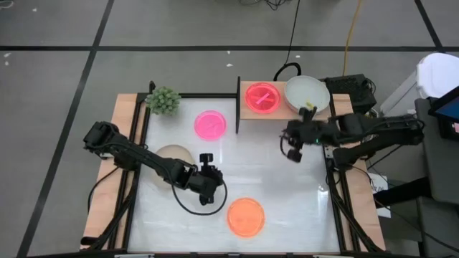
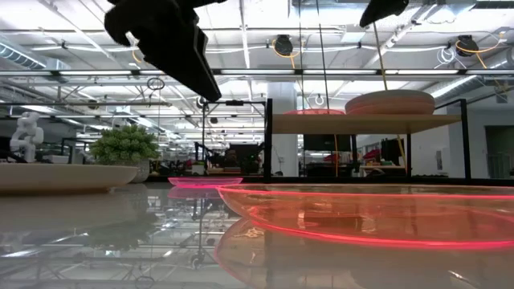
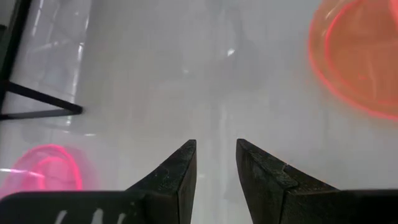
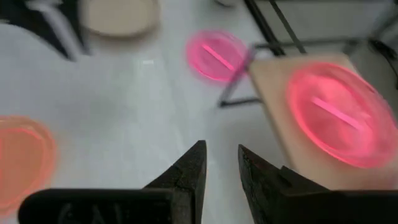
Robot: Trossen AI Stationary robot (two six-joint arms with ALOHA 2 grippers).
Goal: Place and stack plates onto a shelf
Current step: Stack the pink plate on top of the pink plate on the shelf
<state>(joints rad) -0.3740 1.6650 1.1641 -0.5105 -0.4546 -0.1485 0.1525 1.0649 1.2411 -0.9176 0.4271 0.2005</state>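
The light-wood shelf stands at the table's far edge. On it rest a magenta plate and a pale stack of larger plates. A second magenta plate, a beige plate and an orange plate lie flat on the white table. My left gripper hovers open and empty above the table between the beige and orange plates. My right gripper hangs open and empty just in front of the shelf; in its wrist view the shelf board lies close ahead.
A small green plant sits at the far left corner. Wooden rails run along both table sides. Bare tabletop lies between the two grippers and near the right edge. Black shelf supports stand at the board's left end.
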